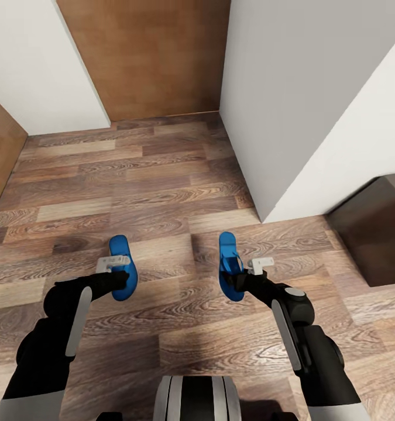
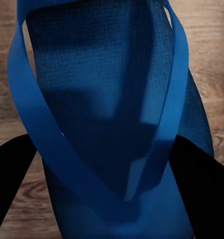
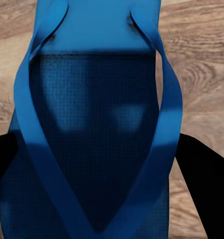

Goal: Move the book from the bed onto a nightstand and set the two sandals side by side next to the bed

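Two bright blue sandals are present, one at each hand, well apart from each other over the wood-plank floor [image 1: 162, 175]. The left sandal [image 1: 123, 266] sits at the tip of the left hand [image 1: 120, 275], toe end pointing toward the robot. The right sandal [image 1: 229, 266] sits likewise at the right hand [image 1: 238, 275], roughly parallel to the first.

In the left wrist view the sandal [image 2: 112, 114] lies between the two dark fingers [image 2: 12, 179], which stand on either side of its sole, close against the edges; the straps converge toward the camera. The hand appears closed onto the sandal's sides. In the right wrist view the other sandal [image 3: 97, 124] lies the same way between the dark fingers [image 3: 201, 179], straps meeting in a V near the camera, and this hand also appears closed on the sole edges. Whether either sandal rests on the floor or is lifted clear of it cannot be told.

Both soles show a fine woven texture, darker in the shaded middle, with smooth lighter blue straps.

Beyond the right hand, off to its outer side, stands a dark brown wooden cabinet [image 1: 375, 231] against a white wall [image 1: 291, 105]. Ahead of both hands a brown wooden door panel [image 1: 150, 55] closes the recess between white walls.
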